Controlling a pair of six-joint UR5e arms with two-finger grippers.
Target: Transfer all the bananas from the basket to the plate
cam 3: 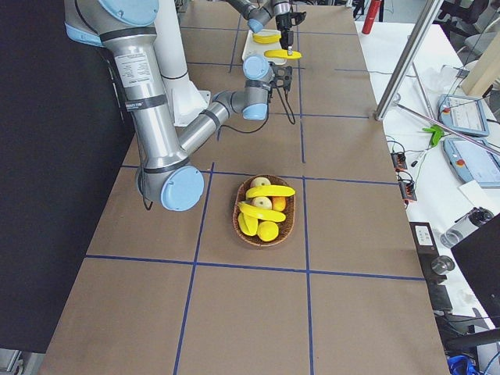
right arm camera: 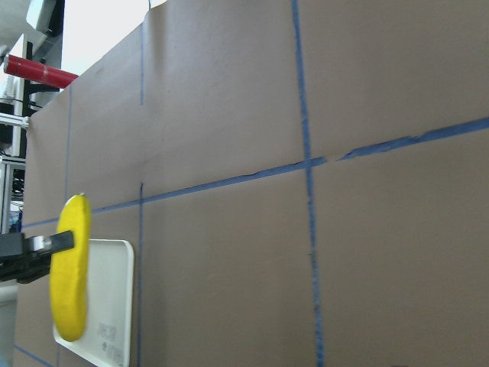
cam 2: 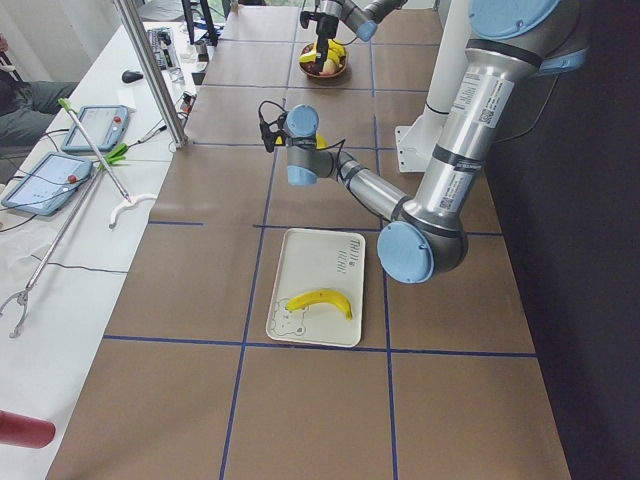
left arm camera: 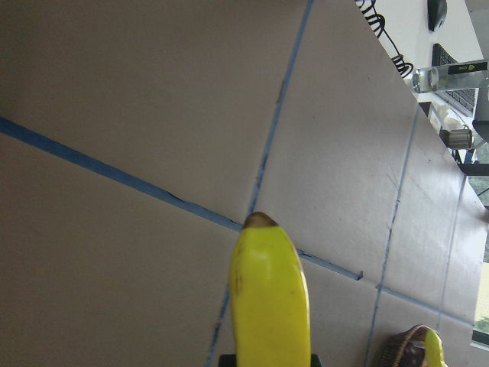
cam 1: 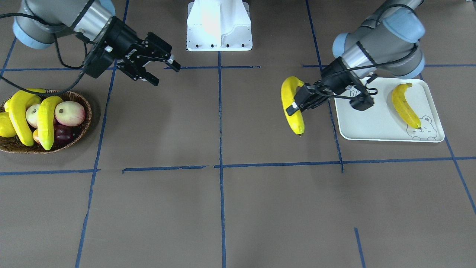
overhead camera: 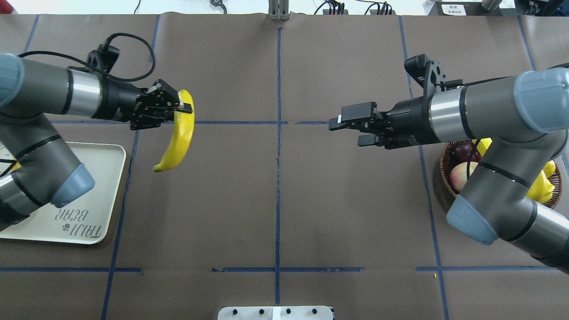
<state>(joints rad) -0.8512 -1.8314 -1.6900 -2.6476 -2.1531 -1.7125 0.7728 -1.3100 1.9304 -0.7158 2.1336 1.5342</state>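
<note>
Four bananas total. One banana (cam 1: pixel 291 97) is clamped in the left gripper (cam 1: pixel 297 108), fingers closed across it, held off the table just beside the plate (cam 1: pixel 372 126) on the plate's centre-facing side, not over it as far as the overhead view shows. Left wrist view has the same banana (left arm camera: pixel 271 298) sticking out from the fingers, dark tip pointing away over the tape lines. A second banana (cam 1: pixel 405 106) lies flat on the plate near the printed bear face, well apart from the held one. Two more bananas stay in the basket (cam 1: pixel 87 111): one long curved one (cam 1: pixel 18 115) at the basket's outer side, and a slightly greener one (cam 1: pixel 46 119) next to it, both lying on top of the other fruit. The basket also holds pale pink-yellow round fruit (cam 1: pixel 70 112), a dark red fruit (cam 1: pixel 63 134) and a short stubby yellow fruit (cam 1: pixel 5 124) at the rim. The basket is at the robot's right end of the table (cam 1: pixel 223 208), the plate at its left end, well apart. The right gripper (cam 1: pixel 163 72) is empty, fingers spread apart, in the air between the basket and the centre tape line, pointing toward the middle. The white robot base (cam 1: pixel 219 26) sits at the table's robot side, centred.
</note>
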